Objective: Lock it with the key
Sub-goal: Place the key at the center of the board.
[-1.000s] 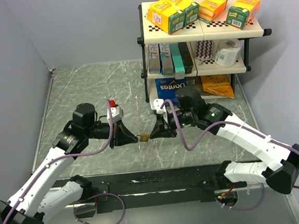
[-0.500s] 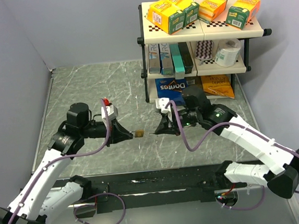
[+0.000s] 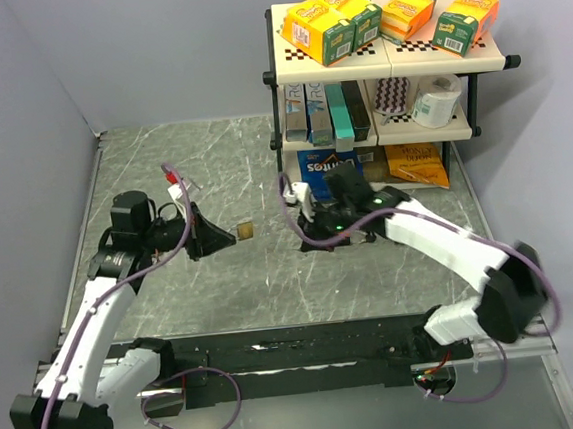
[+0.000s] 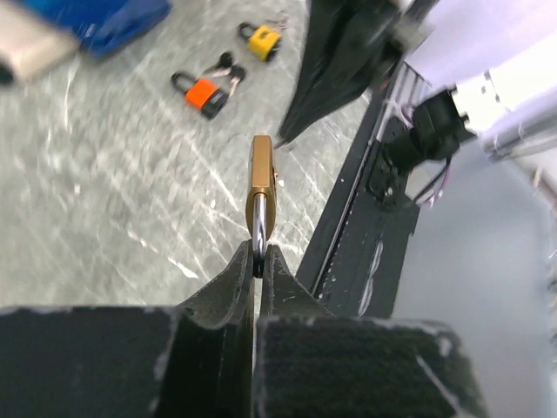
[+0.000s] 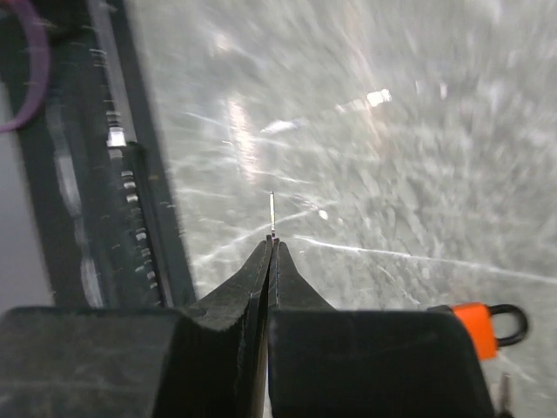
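**Obs.** Left tool (image 4: pixel 258 258) is pinched narrow on the steel shackle (image 4: pixel 258 222) of the small brass padlock (image 4: pixel 261 181). The padlock body juts past the fingertips, edge-on to the wrist camera, clear of the grey marbled surface (image 3: pixel 162 165). Right tool (image 5: pixel 271 251) is closed on a thin silver key (image 5: pixel 272 212), with only the slim blade showing beyond the tips. The key sits to the right of the brass padlock, apart from it and not at the keyway. The keyway face is not visible in any view.

**Step in hand (judgement).** Carry the key away from the padlock, down to the table, and let it go.

**How to do it well (judgement).**
- Keep the padlock clear of the right tool.
- The grip is on the shackle only, so the body may pivot.
- Let go only once the key is down at the table.

**Other.** An orange padlock (image 4: pixel 202 91) and a yellow padlock (image 4: pixel 260 39) lie on the surface beyond the brass padlock. Leave them alone.
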`<state>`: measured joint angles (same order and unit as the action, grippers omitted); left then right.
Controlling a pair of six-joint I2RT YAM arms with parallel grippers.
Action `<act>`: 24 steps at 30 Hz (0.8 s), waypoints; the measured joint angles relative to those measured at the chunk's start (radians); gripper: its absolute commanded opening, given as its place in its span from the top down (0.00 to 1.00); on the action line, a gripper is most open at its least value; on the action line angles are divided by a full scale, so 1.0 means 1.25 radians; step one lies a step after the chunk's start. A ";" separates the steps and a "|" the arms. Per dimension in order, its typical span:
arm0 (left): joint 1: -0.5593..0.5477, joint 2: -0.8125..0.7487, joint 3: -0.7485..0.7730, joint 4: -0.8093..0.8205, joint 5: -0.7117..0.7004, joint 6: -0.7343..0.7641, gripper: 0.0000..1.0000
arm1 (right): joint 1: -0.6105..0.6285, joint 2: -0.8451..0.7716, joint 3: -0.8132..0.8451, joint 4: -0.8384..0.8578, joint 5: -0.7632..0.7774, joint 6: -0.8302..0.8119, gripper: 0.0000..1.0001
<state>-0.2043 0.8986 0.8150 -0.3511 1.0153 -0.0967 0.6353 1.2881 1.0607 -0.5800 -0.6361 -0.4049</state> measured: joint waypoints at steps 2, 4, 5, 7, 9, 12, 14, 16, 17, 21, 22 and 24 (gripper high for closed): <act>0.022 0.024 -0.016 0.013 -0.008 -0.042 0.99 | 0.002 0.079 0.004 0.021 0.028 0.023 1.00; 0.043 0.045 -0.036 0.022 -0.020 -0.075 0.99 | 0.003 0.134 0.004 0.040 0.056 0.042 1.00; 0.052 0.053 -0.047 0.026 -0.032 -0.093 0.99 | 0.003 0.158 0.004 0.054 0.068 0.054 1.00; 0.067 0.070 -0.067 0.026 -0.054 -0.125 0.99 | 0.006 0.203 0.007 0.084 0.089 0.077 1.00; 0.071 0.090 -0.075 0.025 -0.070 -0.145 0.99 | 0.007 0.245 0.015 0.115 0.103 0.100 1.00; 0.071 0.135 -0.076 0.026 -0.078 -0.158 0.99 | 0.009 0.298 0.026 0.160 0.120 0.127 1.00; 0.071 0.175 -0.075 0.024 -0.078 -0.158 0.99 | 0.012 0.334 0.037 0.186 0.134 0.143 1.00; 0.071 0.211 -0.073 0.019 -0.078 -0.157 0.99 | 0.013 0.359 0.043 0.202 0.145 0.149 1.00; 0.071 0.225 -0.072 0.017 -0.078 -0.156 0.99 | 0.013 0.372 0.046 0.211 0.150 0.151 1.00; 0.071 0.243 -0.072 0.008 -0.079 -0.155 0.99 | 0.013 0.405 0.048 0.229 0.175 0.158 1.00; 0.071 0.243 -0.072 0.008 -0.079 -0.155 0.99 | 0.013 0.410 0.048 0.234 0.181 0.159 1.00; 0.071 0.243 -0.072 0.010 -0.078 -0.155 0.99 | 0.013 0.422 0.049 0.242 0.188 0.159 1.00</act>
<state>-0.1154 1.2018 0.7246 -0.3386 0.9173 -0.2905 0.6521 1.8160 1.1213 -0.2779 -0.4015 -0.2062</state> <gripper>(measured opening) 0.033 0.007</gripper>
